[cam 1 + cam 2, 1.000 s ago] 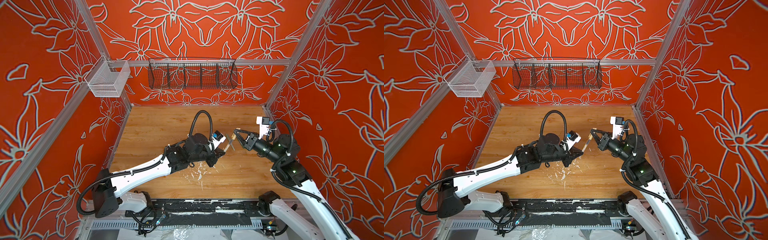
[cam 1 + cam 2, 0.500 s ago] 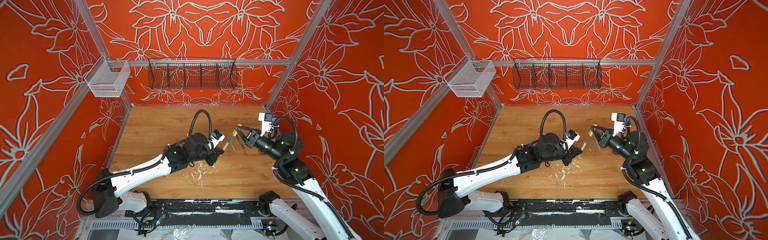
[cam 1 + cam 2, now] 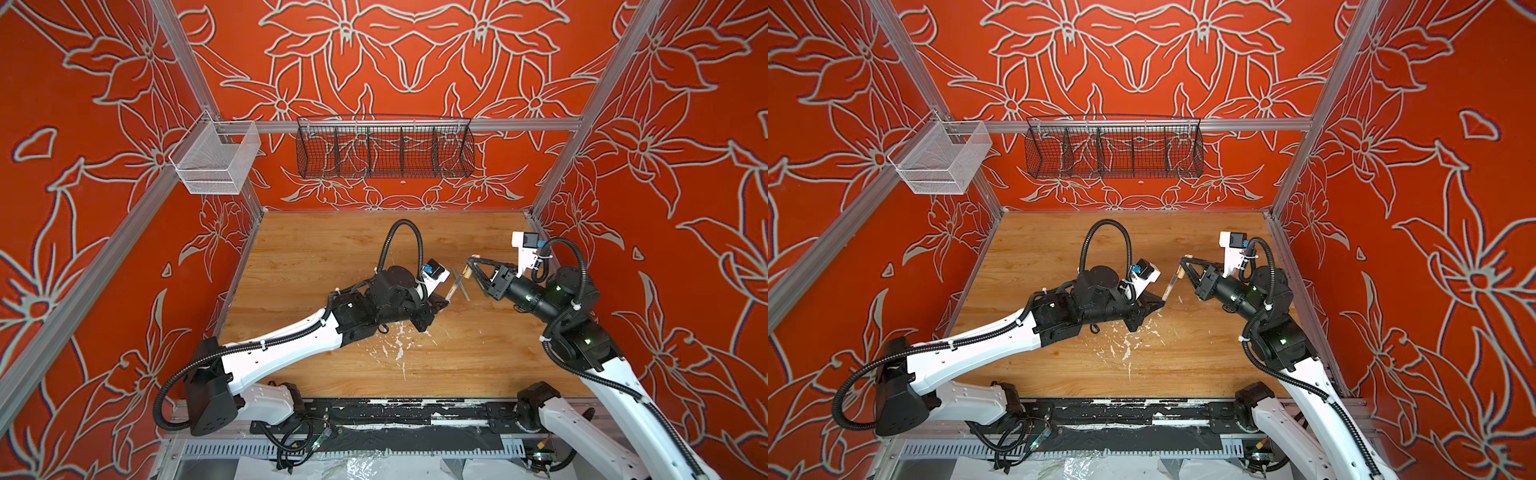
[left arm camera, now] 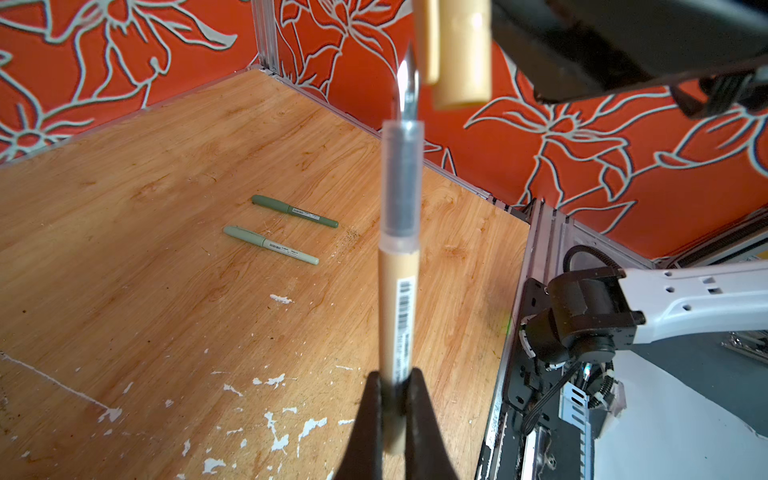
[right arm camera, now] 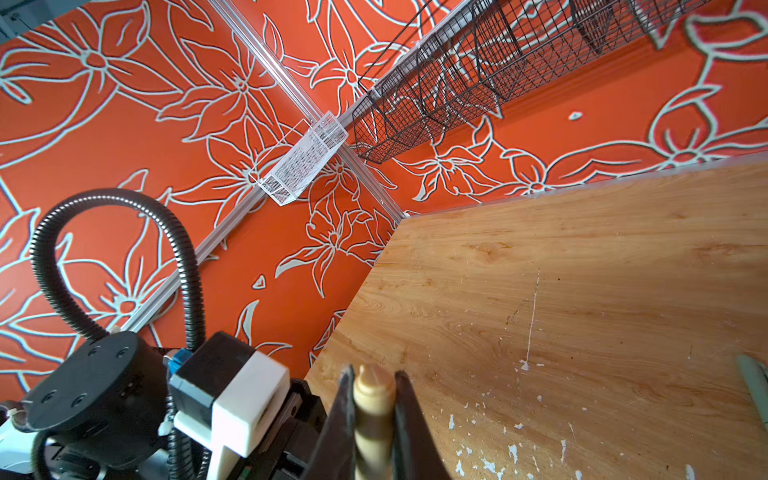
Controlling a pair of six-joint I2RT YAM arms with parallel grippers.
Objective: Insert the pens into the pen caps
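The table (image 3: 324,266) lies below a black wire basket (image 3: 384,151) and a white mesh basket (image 3: 216,164) — only wall pattern shows through them. The left gripper (image 4: 395,374) is clamped on the beige pen (image 4: 399,299), its tip just beside the beige cap (image 5: 372,415) pinched by the right gripper (image 5: 374,372). Only the left wrist view shows clearly the capped dark green pen (image 4: 295,211) and pale green pen (image 4: 270,245) on the table.

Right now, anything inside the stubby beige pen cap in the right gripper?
No pen: the slim beige pen in the left gripper has its metal tip beside the beige pen cap, not in it. Its bore is hidden.
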